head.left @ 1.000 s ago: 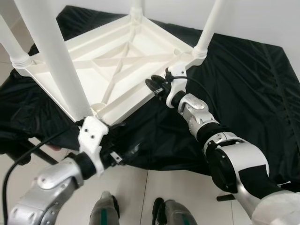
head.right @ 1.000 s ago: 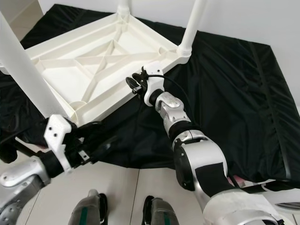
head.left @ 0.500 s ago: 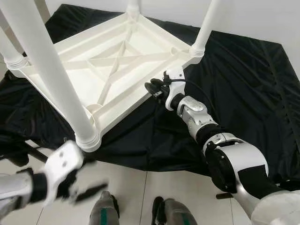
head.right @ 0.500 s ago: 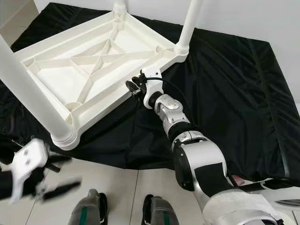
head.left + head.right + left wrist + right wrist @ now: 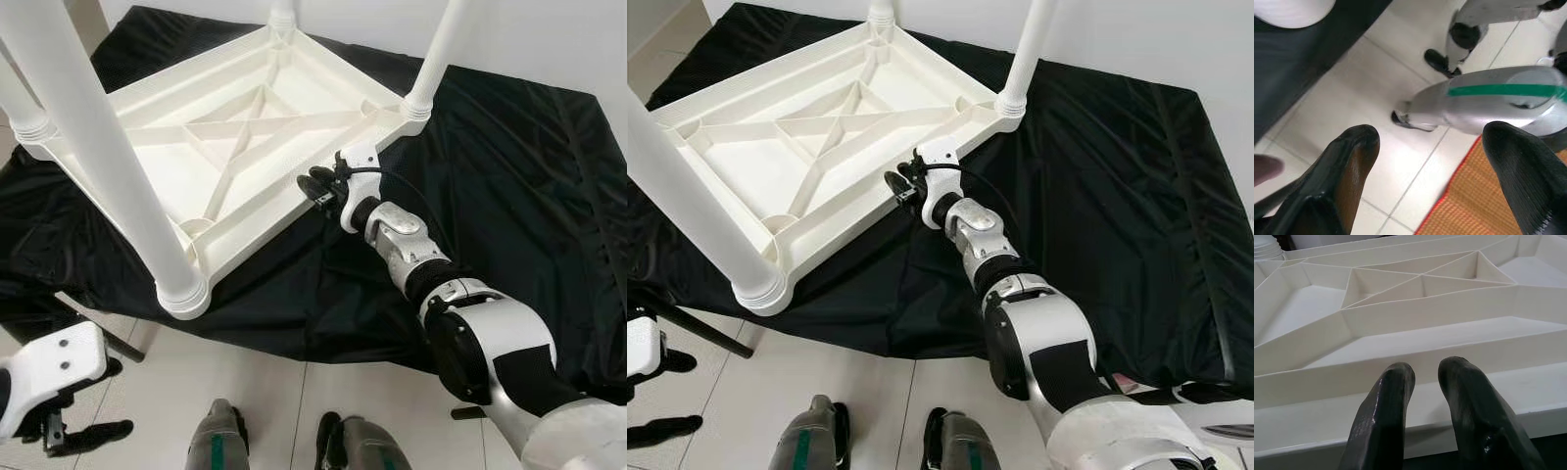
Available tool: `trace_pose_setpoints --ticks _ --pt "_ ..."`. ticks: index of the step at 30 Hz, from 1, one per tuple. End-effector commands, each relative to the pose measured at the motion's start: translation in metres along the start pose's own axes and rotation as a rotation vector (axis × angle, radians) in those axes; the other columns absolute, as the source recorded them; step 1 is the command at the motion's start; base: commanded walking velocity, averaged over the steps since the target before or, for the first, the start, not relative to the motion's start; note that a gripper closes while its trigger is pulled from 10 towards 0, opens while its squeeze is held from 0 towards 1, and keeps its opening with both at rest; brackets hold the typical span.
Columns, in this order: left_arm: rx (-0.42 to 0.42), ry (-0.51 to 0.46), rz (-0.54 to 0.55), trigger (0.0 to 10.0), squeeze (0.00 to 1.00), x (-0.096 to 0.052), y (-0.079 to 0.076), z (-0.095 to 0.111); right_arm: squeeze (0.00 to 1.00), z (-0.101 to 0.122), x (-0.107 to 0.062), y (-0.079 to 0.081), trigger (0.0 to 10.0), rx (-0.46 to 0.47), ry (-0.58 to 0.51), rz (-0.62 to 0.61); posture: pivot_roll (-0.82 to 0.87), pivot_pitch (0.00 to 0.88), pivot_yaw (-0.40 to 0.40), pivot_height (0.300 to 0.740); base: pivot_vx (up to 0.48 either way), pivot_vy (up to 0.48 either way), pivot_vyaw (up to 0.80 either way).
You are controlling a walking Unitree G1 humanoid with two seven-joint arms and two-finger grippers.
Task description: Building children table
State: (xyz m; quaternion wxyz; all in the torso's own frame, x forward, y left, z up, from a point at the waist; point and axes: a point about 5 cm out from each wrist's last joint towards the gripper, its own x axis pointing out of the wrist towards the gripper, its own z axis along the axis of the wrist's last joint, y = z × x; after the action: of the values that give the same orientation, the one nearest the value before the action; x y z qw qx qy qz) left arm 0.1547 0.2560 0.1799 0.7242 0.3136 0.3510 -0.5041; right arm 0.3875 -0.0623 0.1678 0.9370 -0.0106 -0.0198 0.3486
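Observation:
A white plastic children's table (image 5: 245,127) lies upside down on a black cloth (image 5: 509,176), its legs screwed in and pointing up. The nearest leg (image 5: 108,166) stands at the front corner. My right gripper (image 5: 318,186) rests at the table's near right rim; in the right wrist view its fingers (image 5: 1386,421) sit close together over the rim (image 5: 1449,396) with nothing between them. My left gripper (image 5: 1435,147) hangs low at the bottom left (image 5: 666,397), apart from the table, wide open over the floor tiles and holding nothing.
My own two feet (image 5: 220,441) stand on pale floor tiles just in front of the cloth. A black rod (image 5: 686,323) slants out from under the cloth at the left. An orange mat (image 5: 1464,205) lies near the feet. A white wall runs behind the table.
My left gripper has come away from the table's front corner and dropped down to the lower left, opening wide. The right gripper has stayed at the rim.

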Motion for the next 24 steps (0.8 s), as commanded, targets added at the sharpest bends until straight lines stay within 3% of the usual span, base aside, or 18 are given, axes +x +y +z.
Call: trace_pose_setpoints --ticks 1,10,13,15,18,19,21,23,24 --pt "0.059 0.077 0.015 10.0 0.0 -0.004 0.006 -0.008 0.0 -0.005 -0.001 0.001 10.0 0.022 0.014 -0.001 0.33 0.114 -0.075 0.74 0.0 0.0 0.0" --pt "0.102 0.064 0.304 10.0 0.0 0.003 0.027 -0.005 0.0 -0.009 -0.005 0.0 10.0 0.046 -0.004 -0.012 0.33 0.103 -0.102 0.74 0.0 0.0 0.0" --pt "0.11 0.096 0.613 10.0 0.0 0.001 0.05 -0.006 0.0 -0.013 -0.011 -0.006 10.0 0.062 -0.013 -0.03 0.33 0.103 -0.118 0.74 0.0 0.0 0.0" --pt "0.065 0.054 0.727 10.0 0.0 -0.001 0.057 -0.002 0.0 -0.015 -0.014 -0.008 10.0 0.069 -0.014 -0.041 0.33 0.102 -0.124 0.74 0.0 0.0 0.0" --pt "0.069 0.044 0.788 10.0 0.0 -0.002 0.061 0.0 0.0 -0.016 -0.015 -0.009 10.0 0.072 -0.015 -0.046 0.32 0.102 -0.127 0.74 0.0 0.0 0.0" --pt "0.033 0.015 0.874 10.0 0.0 -0.004 0.068 0.0 0.0 -0.016 -0.015 -0.01 10.0 0.075 -0.019 -0.051 0.31 0.096 -0.132 0.74 0.0 0.0 0.0" --pt "0.033 0.015 0.874 10.0 0.0 -0.004 0.068 0.0 0.0 -0.016 -0.015 -0.01 10.0 0.075 -0.019 -0.051 0.31 0.096 -0.132 0.74 0.0 0.0 0.0" --pt "-0.069 -0.061 1.042 10.0 0.0 -0.008 0.081 -0.001 0.0 -0.015 -0.016 -0.012 10.0 0.082 -0.03 -0.061 0.3 0.093 -0.139 0.74 0.0 0.0 0.0" --pt "-0.069 -0.061 1.042 10.0 0.0 -0.008 0.081 -0.001 0.0 -0.015 -0.016 -0.012 10.0 0.082 -0.03 -0.061 0.3 0.093 -0.139 0.74 0.0 0.0 0.0"
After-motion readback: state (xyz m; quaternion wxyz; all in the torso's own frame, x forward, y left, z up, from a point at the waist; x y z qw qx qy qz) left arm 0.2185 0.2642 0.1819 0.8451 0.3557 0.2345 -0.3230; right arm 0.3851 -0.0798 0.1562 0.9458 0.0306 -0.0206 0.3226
